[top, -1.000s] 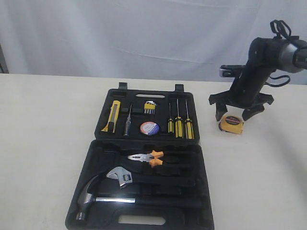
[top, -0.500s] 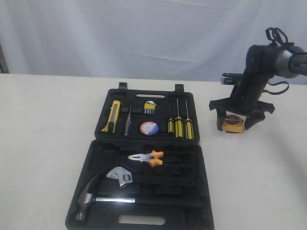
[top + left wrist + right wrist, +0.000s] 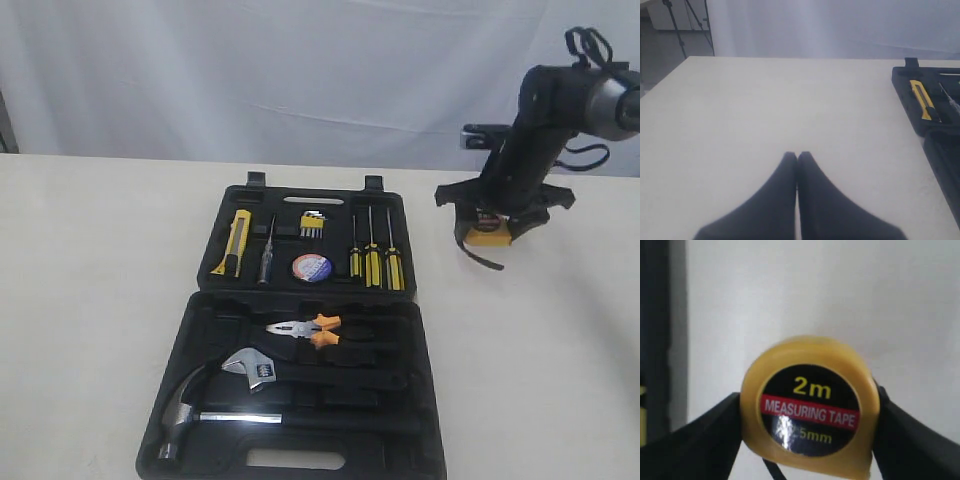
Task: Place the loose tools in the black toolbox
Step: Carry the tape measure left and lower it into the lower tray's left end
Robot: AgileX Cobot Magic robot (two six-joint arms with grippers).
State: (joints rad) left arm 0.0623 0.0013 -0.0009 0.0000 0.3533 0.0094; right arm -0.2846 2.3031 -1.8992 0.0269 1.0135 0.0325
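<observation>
The left fingers (image 3: 788,170) are pressed together over the bare tabletop (image 3: 90,300), and nothing is in them. The black toolbox (image 3: 418,420) lies open on the tabletop, with two halves.

The near half has three things in it: one hammer (image 3: 200,405), one wrench (image 3: 255,367) and one pliers (image 3: 310,329) with orange handles.

The far half has more in it. From left to right there is one yellow knife (image 3: 233,242), one thin tool (image 3: 267,252) with a see-through handle, one bunch of hex keys (image 3: 313,224), one tape roll (image 3: 311,267) just in front of the keys, and three yellow and black screwdrivers (image 3: 373,260) side by side.

To the right of the far half, outside the toolbox, the right fingers (image 3: 705,440) pinch the one yellow tape measure (image 3: 489,233) on both sides. Its black strap (image 3: 485,257) hangs down under it
</observation>
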